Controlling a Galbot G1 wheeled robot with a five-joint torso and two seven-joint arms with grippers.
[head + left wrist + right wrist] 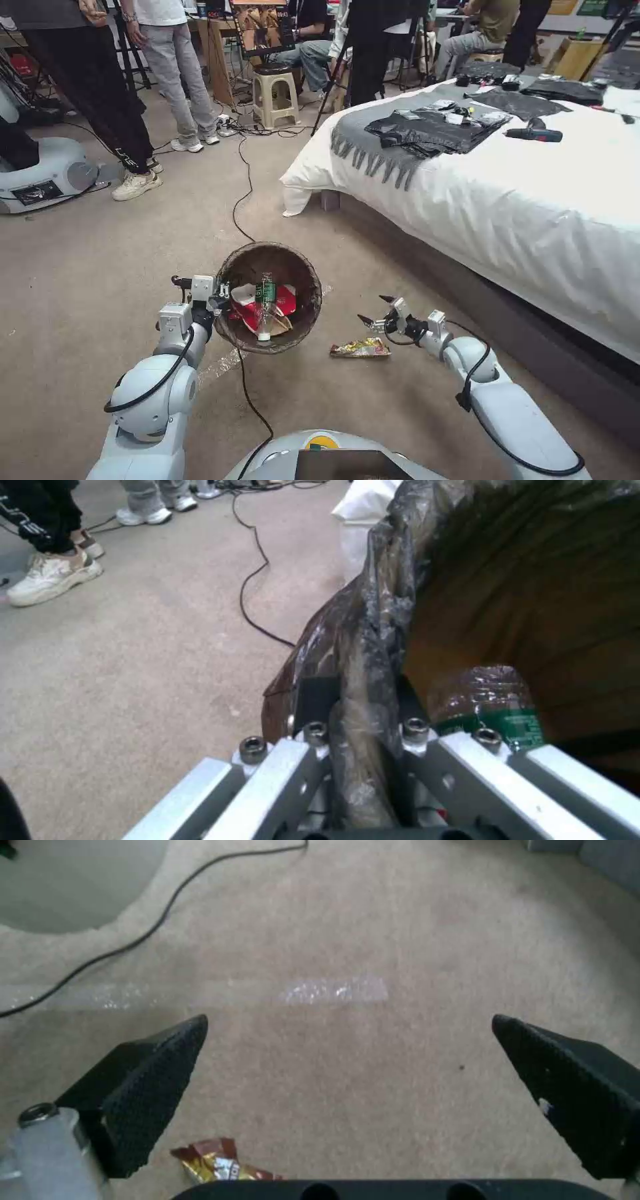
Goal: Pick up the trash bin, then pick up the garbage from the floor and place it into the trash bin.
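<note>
here, left gripper clamps trash bin rim — fingertips hidden, right gripper wide above yellow wrapper

Bag-lined trash bin, yellow wrapper beside

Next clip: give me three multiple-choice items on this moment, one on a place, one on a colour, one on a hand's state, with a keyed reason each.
1. Where does the yellow snack wrapper lie?
A. on the carpet
B. on the bed
C. in the bin

2. What colour is the bag lining the small round trash bin?
A. blue
B. dark brown
C. white

3. How is the right hand?
A. shut on the wrapper
B. shut, empty
C. open

Key: 1 A, it rests on carpet beside the right hand. 2 B, brown film folds over the rim. 3 C, its pads stand wide apart over bare carpet.
</note>
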